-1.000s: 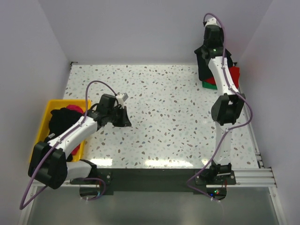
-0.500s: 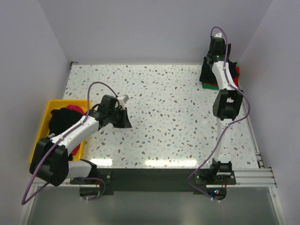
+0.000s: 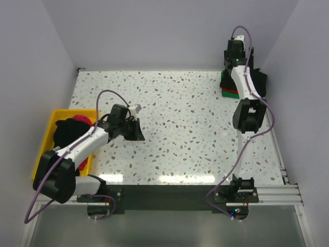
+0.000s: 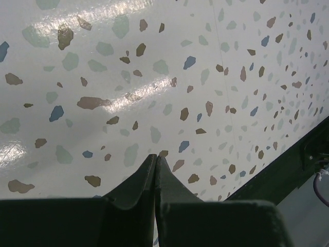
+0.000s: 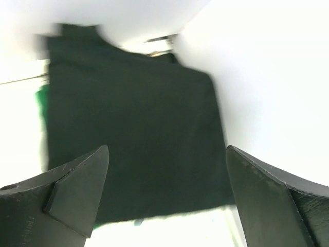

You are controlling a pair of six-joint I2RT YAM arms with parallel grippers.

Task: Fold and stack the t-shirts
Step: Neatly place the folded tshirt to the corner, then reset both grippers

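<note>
a: largest item first?
b: bench (image 3: 195, 134), speckled top, carrying everything. then the yellow bin (image 3: 45, 141), sitting at the left edge toward the near corner.
a: contents?
b: a loose black shirt (image 3: 66, 133) and a pink shirt (image 3: 81, 120), both lying bunched inside, unfolded.
a: next lot.
b: the stack, resting in the far right corner. the black folded shirt (image 5: 133, 139) is lying on top, with the green shirt (image 3: 222, 81) and red shirt (image 3: 231, 94) showing as slivers beneath it.
a: tools?
b: right gripper (image 5: 165, 150), hanging over the stack, jaws standing wide apart with nothing between them. the wrist view is blurring, so i cannot tell whether it is touching the cloth. left gripper (image 4: 156, 157), hovering over bare bench beside the bin, fingers pressing together on nothing.
a: step in hand?
b: by my reading, the stacking of the black one is finishing, and two shirts are waiting in the bin.
a: and the next move is calling for?
b: likely the right arm lifting clear without dragging the top layer. then the left gripper opening, reaching into the bin and pinching one shirt only, since the two are lying tangled.
</note>
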